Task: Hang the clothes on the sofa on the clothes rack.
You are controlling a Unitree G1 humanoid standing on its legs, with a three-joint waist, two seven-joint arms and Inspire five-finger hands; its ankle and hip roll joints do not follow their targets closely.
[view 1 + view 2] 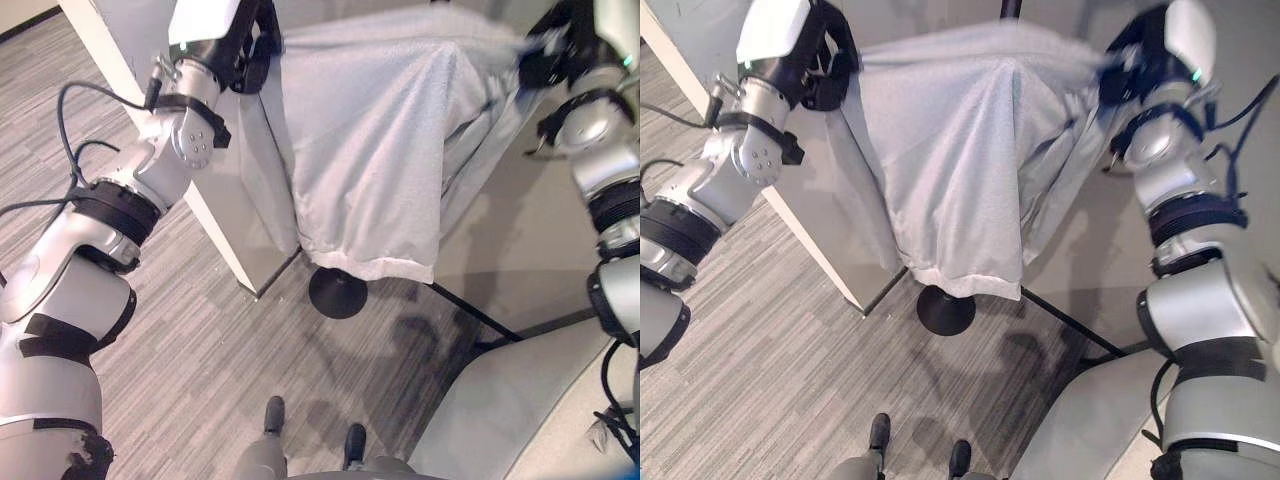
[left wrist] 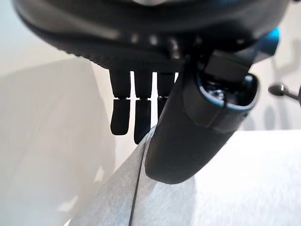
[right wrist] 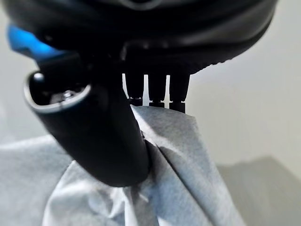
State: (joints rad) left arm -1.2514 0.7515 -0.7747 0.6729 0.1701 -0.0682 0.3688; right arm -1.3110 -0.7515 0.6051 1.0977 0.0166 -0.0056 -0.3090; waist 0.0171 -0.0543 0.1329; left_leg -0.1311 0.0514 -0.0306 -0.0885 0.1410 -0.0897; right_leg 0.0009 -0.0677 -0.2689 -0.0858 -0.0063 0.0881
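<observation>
1. No label, tag or writing can be read on the light grey garment (image 1: 950, 160) or on anything around it.
2. The garment hangs spread out at about 12 o'clock in the head views, draped over the clothes rack, its hem ending just above the rack's round black base (image 1: 337, 292).
3. The left hand (image 1: 825, 65) pinches the garment's upper edge at about 11 o'clock — in its wrist view the thumb (image 2: 188, 136) presses on the cloth edge while the fingers (image 2: 120, 115) reach down behind it.
4. The right hand (image 1: 1130, 65) pinches the opposite upper corner at about 2 o'clock; its thumb (image 3: 106, 141) clamps bunched cloth against the fingers.
5. A white partition panel (image 1: 215, 190) stands behind the garment's left side, at 10 to 11 o'clock.
6. A grey sofa (image 1: 510, 410) sits at 4 to 5 o'clock — striped grey carpet (image 1: 190, 350) lies between.
</observation>
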